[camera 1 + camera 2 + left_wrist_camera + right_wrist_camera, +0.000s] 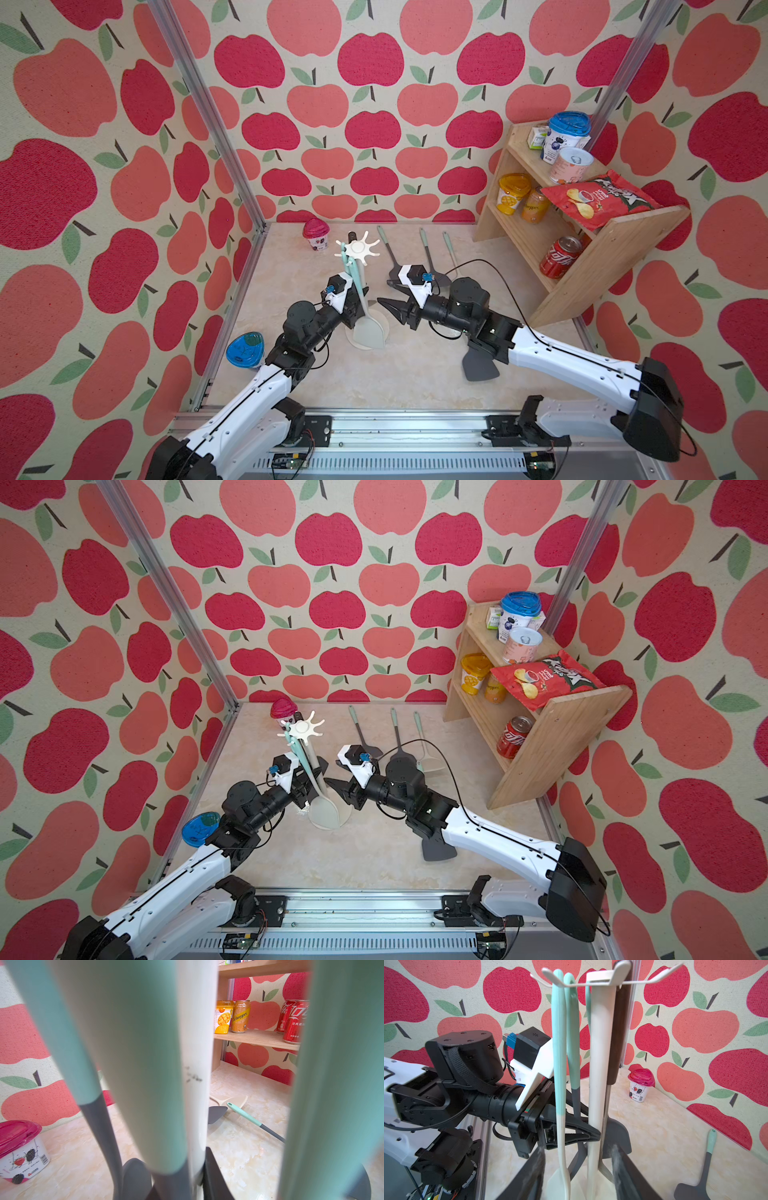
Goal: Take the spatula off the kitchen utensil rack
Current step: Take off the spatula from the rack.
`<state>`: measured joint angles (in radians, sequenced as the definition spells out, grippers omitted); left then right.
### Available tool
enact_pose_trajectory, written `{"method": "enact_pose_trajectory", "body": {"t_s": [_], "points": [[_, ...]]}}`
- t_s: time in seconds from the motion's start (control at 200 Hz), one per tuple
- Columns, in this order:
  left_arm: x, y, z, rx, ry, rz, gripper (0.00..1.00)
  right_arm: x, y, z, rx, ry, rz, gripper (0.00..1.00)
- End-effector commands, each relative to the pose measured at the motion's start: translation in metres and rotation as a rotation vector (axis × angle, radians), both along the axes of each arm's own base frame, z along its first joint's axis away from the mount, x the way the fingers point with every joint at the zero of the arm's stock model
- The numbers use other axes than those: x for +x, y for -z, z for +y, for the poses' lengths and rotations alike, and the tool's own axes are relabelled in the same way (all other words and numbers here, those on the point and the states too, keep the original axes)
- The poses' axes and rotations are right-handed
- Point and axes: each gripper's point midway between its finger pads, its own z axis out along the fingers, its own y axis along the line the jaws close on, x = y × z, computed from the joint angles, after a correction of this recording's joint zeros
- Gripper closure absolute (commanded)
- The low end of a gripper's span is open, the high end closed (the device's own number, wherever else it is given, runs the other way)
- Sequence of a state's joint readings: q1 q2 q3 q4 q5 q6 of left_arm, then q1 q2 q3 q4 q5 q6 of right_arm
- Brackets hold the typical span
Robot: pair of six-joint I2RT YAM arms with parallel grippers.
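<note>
The kitchen utensil rack (357,248) (301,728) is a cream-white stand with a star-shaped top (600,976); it stands mid-table. Several utensils hang from its hooks. Nearest the front is a spatula (369,332) (324,812) with a mint handle (559,1084) and a cream blade, hanging just above the round base. My left gripper (354,309) (596,1136) is shut on the rack's upright pole (195,1043) partway up, behind the hanging handles. My right gripper (386,293) (334,773) (579,1147) is open just right of the rack, with the spatula and pole ahead between its fingers, touching neither.
Three utensils (428,257) lie on the table behind my right arm, and a dark spatula (480,365) lies under it. A wooden stepped shelf (615,249) with cans and a chip bag fills the back right. A red-lidded cup (316,237) stands behind the rack, a blue-lidded cup (245,351) at the left edge.
</note>
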<state>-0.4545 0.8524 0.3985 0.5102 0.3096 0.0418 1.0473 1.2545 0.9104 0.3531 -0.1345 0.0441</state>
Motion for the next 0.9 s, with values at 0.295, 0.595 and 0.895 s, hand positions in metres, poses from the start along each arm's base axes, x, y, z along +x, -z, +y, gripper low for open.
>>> {"method": "enact_pose_trajectory", "body": {"t_s": [0.295,0.595,0.895], "points": [[-0.002,0.049,0.007,0.066,-0.046,0.139,1.0,-0.017,-0.021,0.037,0.039,-0.095,-0.091,0.49],[-0.004,0.05,0.005,0.069,-0.034,0.14,1.0,-0.012,-0.019,0.05,0.023,-0.105,-0.085,0.52],[-0.006,0.051,0.003,0.074,-0.021,0.139,1.0,-0.005,-0.014,0.064,0.017,-0.104,-0.083,0.57]]}}
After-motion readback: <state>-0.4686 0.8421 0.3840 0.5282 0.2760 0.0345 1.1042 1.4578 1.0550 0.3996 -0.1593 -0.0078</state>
